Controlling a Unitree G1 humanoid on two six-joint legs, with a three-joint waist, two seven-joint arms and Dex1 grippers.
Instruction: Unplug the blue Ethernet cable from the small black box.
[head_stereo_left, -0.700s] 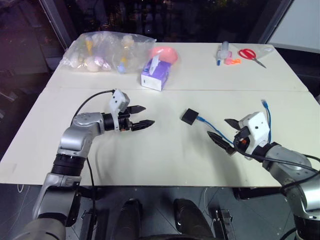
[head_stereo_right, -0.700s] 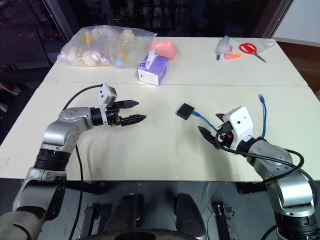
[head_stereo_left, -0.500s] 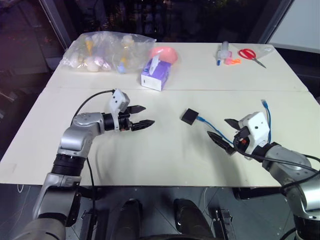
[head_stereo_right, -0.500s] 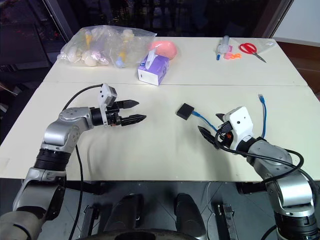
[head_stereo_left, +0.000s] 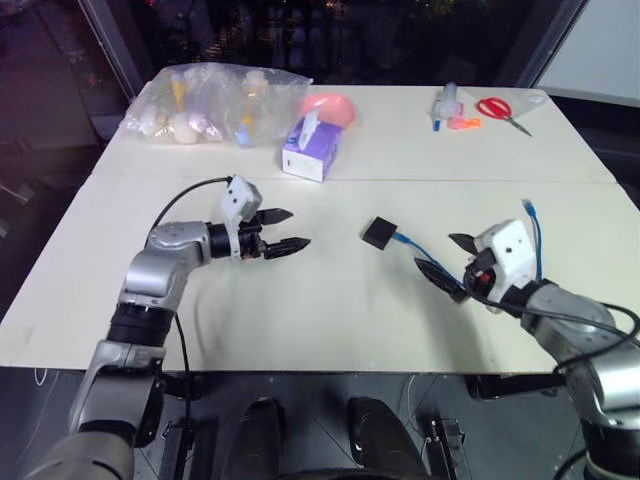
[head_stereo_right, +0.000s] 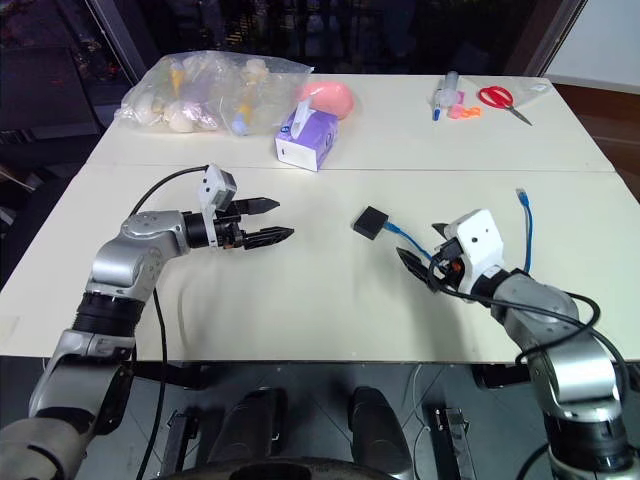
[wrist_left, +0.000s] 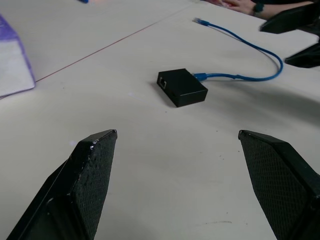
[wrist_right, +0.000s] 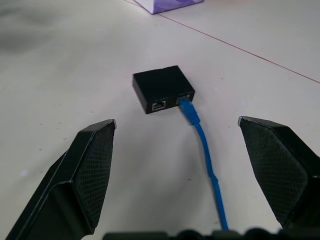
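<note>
At the centre of the head view, slightly right, the small black box (head_stereo_left: 379, 233) is seen lying flat on the white table (head_stereo_left: 330, 300): matte, square, with an empty port beside the occupied one. The blue Ethernet cable (head_stereo_left: 412, 245) is plugged into its right-hand side and is led toward the right edge. Both the left gripper (head_stereo_left: 283, 231) and the right gripper (head_stereo_left: 451, 262) are held with fingers spread wide, clamped on nothing. Compared with the earlier frames, the right gripper is found marginally nearer the box; box and cable are unmoved.
</note>
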